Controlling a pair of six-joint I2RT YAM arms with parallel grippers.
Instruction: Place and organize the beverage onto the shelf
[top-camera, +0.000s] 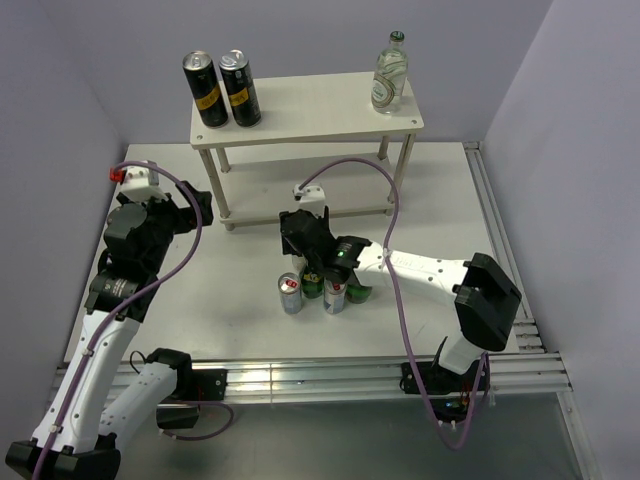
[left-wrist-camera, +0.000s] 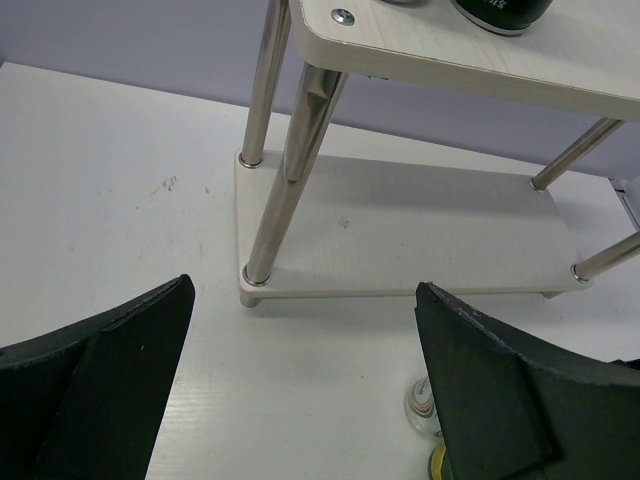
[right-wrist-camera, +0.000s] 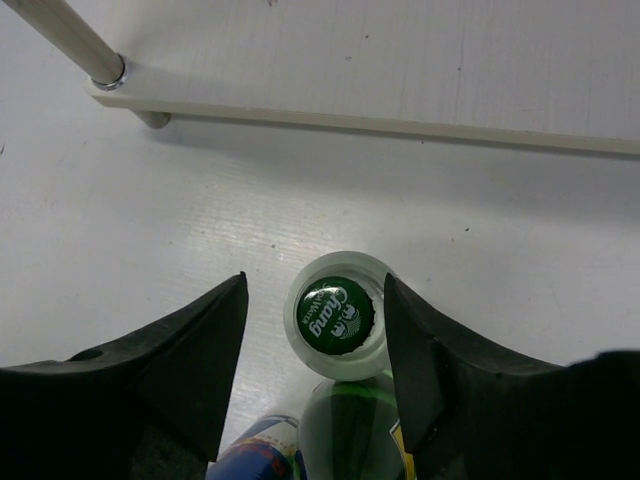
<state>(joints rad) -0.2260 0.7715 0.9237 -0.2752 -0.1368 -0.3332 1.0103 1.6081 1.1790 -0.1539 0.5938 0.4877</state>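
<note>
Shelf (top-camera: 310, 105) stands at the far side of the white counter (top-camera: 200, 300), a pale two-tier rack on round legs. On its top board, at the left end, two dark cans (top-camera: 205, 90) with yellow labels stand upright side by side, touching or nearly so. At the right end stands one clear glass bottle (top-camera: 390, 72), upright and well apart from the cans. The lower board is bare in the part that shows.

The remaining drinks form a tight cluster on the counter in front of the shelf. It includes two short silver cans (top-camera: 290, 294) with red tops and green glass beside them. The right hand (right-wrist-camera: 315, 285) is lowered over this cluster. In the wrist view its fingers (right-wrist-camera: 180, 370) stand apart on either side of a green-capped bottle (right-wrist-camera: 335, 315), seen from straight above. The finger on the right of that view looks to be against the bottle's shoulder. The one on the left has bare counter between it and the glass, so the bottle is straddled, not clamped. Just nearer the camera sit a green glass bottle (right-wrist-camera: 345, 440) and the rim of a can.

The left hand (left-wrist-camera: 305, 288) hovers over the counter to the left of the shelf, spread wide and holding nothing, facing the shelf's left legs.
</note>
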